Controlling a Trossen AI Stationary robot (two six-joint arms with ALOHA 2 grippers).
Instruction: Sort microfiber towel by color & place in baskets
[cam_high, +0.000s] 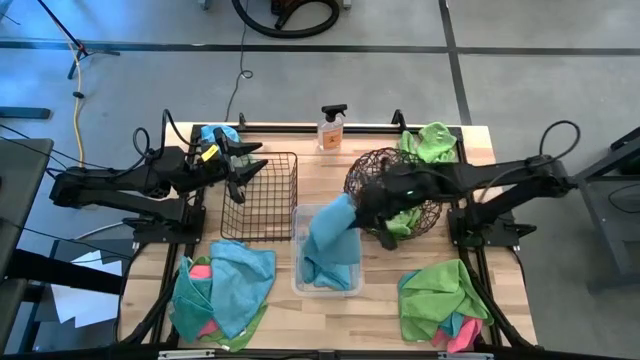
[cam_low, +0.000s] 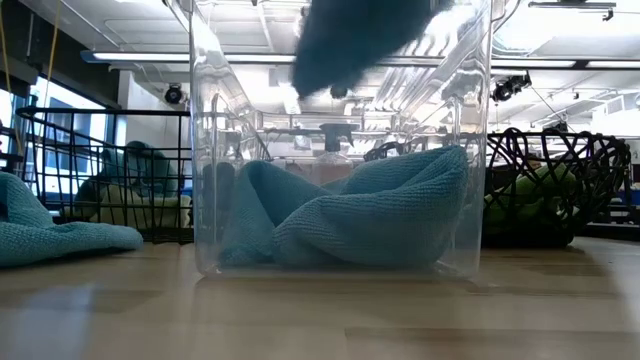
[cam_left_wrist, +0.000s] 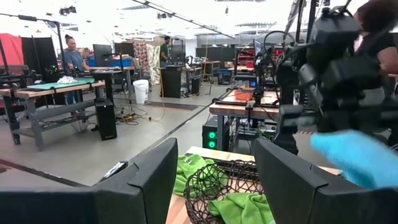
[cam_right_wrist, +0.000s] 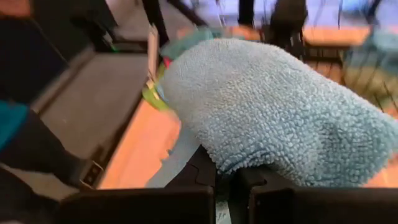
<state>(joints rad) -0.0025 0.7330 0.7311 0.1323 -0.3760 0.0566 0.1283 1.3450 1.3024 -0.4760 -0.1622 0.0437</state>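
My right gripper (cam_high: 366, 207) is shut on a teal-blue microfiber towel (cam_high: 330, 232) above the clear plastic tub (cam_high: 297, 283). Another teal towel (cam_low: 350, 215) lies crumpled on the tub's floor. My left gripper (cam_high: 245, 172) stands open and holds nothing, at the left edge of the black wire basket (cam_high: 262, 197). The round woven basket (cam_high: 372, 165) holds green towels (cam_left_wrist: 239, 205). Mixed towel piles lie at the front left (cam_high: 222, 292) and front right (cam_high: 440, 305). My right gripper pinches a bunched part of the teal towel (cam_right_wrist: 249, 163) between its two shut fingers. The fingers come from the table's right side, slanting down. The towel hangs slack beyond and below them (cam_low: 360, 45), clear of the towel lying in the tub.
A clear spray bottle (cam_high: 332, 128) stands at the table's far edge. Green towels (cam_high: 432, 140) lie at the far right corner, and a blue one (cam_high: 216, 133) at the far left. People and workbenches show in the room beyond.
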